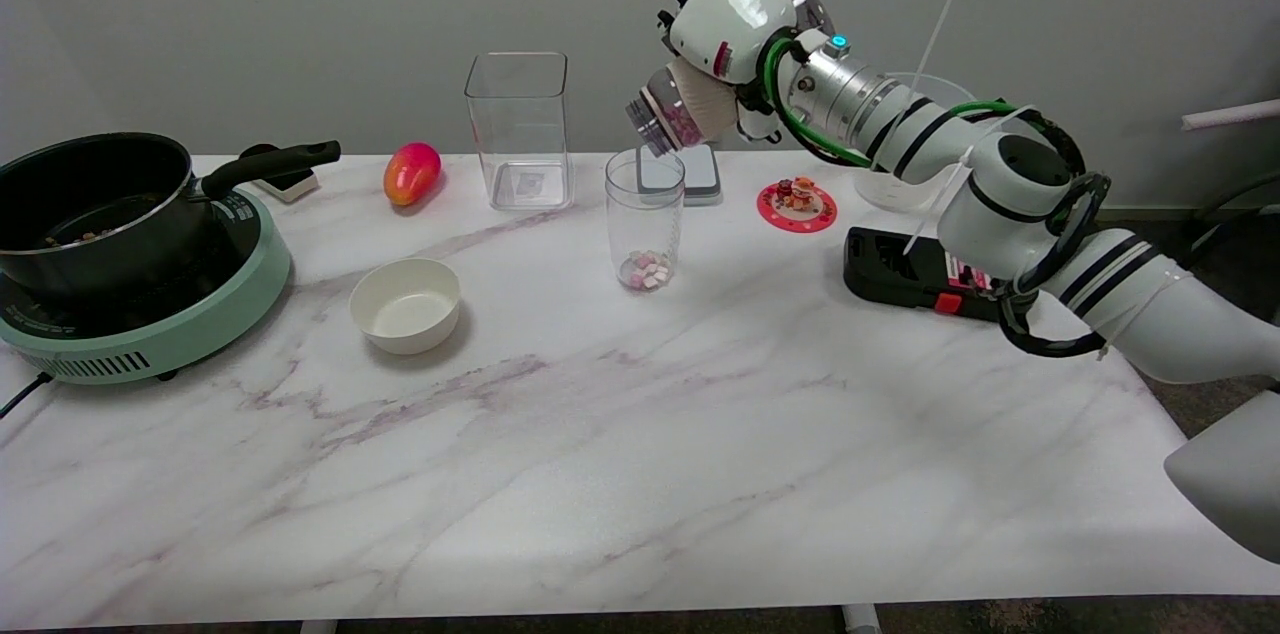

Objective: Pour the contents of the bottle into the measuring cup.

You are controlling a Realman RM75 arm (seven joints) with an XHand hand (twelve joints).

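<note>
- So the right hand [722, 26] is up in the air behind the middle of the table, fingers wrapped round a small clear bottle [672, 119] with a tan band around it.
- The bottle is tipped over hard, mouth pointing down and to the left, sitting just above the rim of the measuring cup [645, 219]. There's a gap between mouth and rim, as far as I can tell.
- The cup is a tall clear one standing upright on the marble table [620, 474], and there's already a little heap of pink and white bits [646, 271] at the bottom of it. So pouring is well underway, I'd say.
- You can see some pinkish stuff in the bottle near the neck, so it doesn't look empty yet. How much is left, hard to say, the band hides most of it.
- What's left, my guess: get the rest out, tip the bottle back upright, put it down somewhere.
- Nothing visibly spilled on the table around the cup, so aim looks decent.
- Other stuff nearby but not involved: a white bowl [405, 304], a square clear container [518, 129], a mango [411, 172], and a black pot [95, 204] on a green cooker [190, 324].
</note>
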